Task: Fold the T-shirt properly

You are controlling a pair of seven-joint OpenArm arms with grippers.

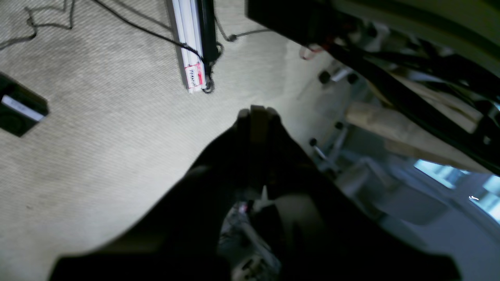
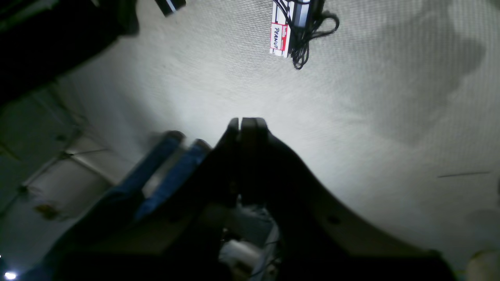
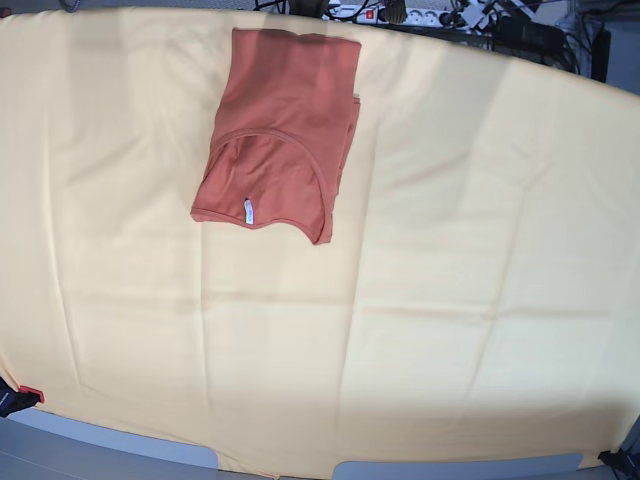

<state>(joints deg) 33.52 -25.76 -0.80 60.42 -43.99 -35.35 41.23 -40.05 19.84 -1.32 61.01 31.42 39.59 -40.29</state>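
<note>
White "PEANUT" tag [image 2: 278, 38] on rail; T-shirt [image 3: 280, 130] label [image 3: 248, 211] unreadable.

A folded T-shirt [image 3: 280, 130] lies on a large cloth [image 3: 450, 280] that covers the table. The shirt sits toward the cloth's far edge, left of its middle, with its neckline and small inner label [image 3: 248, 211] facing the near edge.

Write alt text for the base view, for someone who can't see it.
A rust-orange T-shirt, folded into a narrow rectangle with its neckline and small white label facing the camera, lies near the far edge of a table covered by a pale yellow cloth. No robot arms appear.
</note>
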